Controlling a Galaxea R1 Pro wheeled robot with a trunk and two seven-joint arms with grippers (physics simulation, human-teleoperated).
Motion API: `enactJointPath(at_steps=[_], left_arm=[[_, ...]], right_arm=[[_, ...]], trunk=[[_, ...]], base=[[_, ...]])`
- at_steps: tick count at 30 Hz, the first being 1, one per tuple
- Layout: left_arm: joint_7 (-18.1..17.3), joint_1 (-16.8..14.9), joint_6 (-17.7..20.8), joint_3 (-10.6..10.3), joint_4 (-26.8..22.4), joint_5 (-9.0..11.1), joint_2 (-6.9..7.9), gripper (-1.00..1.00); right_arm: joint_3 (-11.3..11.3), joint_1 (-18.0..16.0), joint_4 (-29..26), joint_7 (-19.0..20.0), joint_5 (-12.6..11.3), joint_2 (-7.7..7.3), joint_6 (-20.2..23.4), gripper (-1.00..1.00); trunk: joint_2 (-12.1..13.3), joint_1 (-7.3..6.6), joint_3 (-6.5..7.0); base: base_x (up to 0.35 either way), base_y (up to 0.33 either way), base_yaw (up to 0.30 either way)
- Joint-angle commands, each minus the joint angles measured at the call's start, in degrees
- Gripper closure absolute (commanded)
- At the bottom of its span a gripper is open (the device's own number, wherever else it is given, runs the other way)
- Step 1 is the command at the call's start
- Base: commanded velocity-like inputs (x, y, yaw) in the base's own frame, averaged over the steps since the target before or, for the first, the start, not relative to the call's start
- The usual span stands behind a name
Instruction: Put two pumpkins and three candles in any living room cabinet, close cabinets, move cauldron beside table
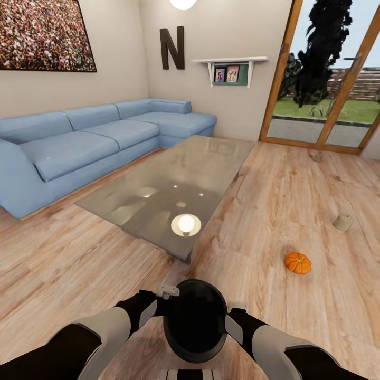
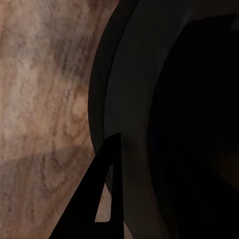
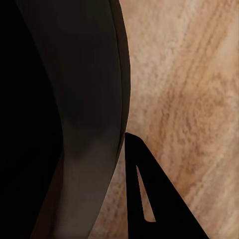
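Both tools clamp the black cauldron (image 1: 195,322) between them, left tool (image 1: 158,301) and right tool (image 1: 235,316) gripping its rim. Beyond the right tool, a pumpkin (image 1: 298,263) and a candle (image 1: 342,221) lie on the floor (image 1: 274,211); ahead stands the glass surface (image 1: 174,184).

One letter on the far wall

A large dark capital "N" (image 1: 172,48) hangs on the beige wall (image 1: 227,26) at about 12 o'clock in the head view, just left of a white shelf (image 1: 230,60). Two small framed pictures (image 1: 226,74) sit under that shelf, at about 1 o'clock, too small for any wording to be made out. The big picture (image 1: 45,34) at 10 o'clock carries no legible text.
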Motion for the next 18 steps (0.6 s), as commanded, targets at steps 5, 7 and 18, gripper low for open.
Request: enactJointPath(at_steps=[5, 7, 18], left_arm=[[3.24, -0.03, 0.18, 4.31, 1.18, -0.44, 0.00, 1.00], [3.24, -0.03, 0.18, 4.31, 1.18, -0.43, 0.00, 1.00], [3.27, -0.03, 0.18, 4.30, 1.18, -0.43, 0.00, 1.00]], right_arm=[[-1.59, 0.06, -0.35, 2.34, -0.48, 0.02, -1.51, 1.00], [-1.59, 0.06, -0.35, 2.34, -0.48, 0.02, -1.51, 1.00], [-1.59, 0.06, -0.35, 2.34, -0.48, 0.02, -1.51, 1.00]], trunk=[[-0.05, 3.97, -0.72], [-0.05, 3.97, -0.72], [-0.05, 3.97, -0.72]], base=[[0.000, 0.000, 0.000], [0.000, 0.000, 0.000], [0.000, 0.000, 0.000]])
